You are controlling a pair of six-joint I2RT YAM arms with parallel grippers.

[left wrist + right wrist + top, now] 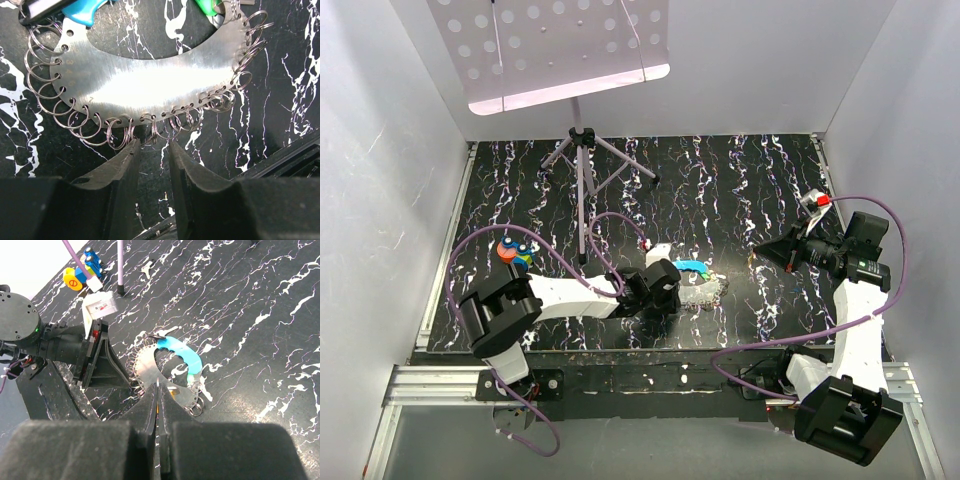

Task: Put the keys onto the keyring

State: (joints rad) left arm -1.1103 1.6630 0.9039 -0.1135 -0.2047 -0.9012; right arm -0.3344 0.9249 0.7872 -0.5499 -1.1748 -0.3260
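Observation:
A crescent steel plate (pixel 708 291) lies flat mid-table, edged with several small keyrings (pixel 85 127), and has a blue-and-green plastic grip (pixel 183 353). My left gripper (pixel 152 146) is open and low on the table. Its fingertips (pixel 131 150) sit just short of the rings on the plate's near edge; it also shows in the top view (pixel 665 288). My right gripper (pixel 158 390) is shut on a thin metal key blade that sticks out of its tips. The key's yellow-orange head shows between the pads. This gripper hovers to the right of the plate (pixel 760 250). The blue key is not in view.
A tripod stand (pixel 582 150) with a white perforated board (pixel 560 45) stands at the back centre. A small orange, blue and yellow toy (pixel 515 252) lies behind the left arm. A red-and-white object (pixel 817 202) sits on the right gripper. White walls enclose the table.

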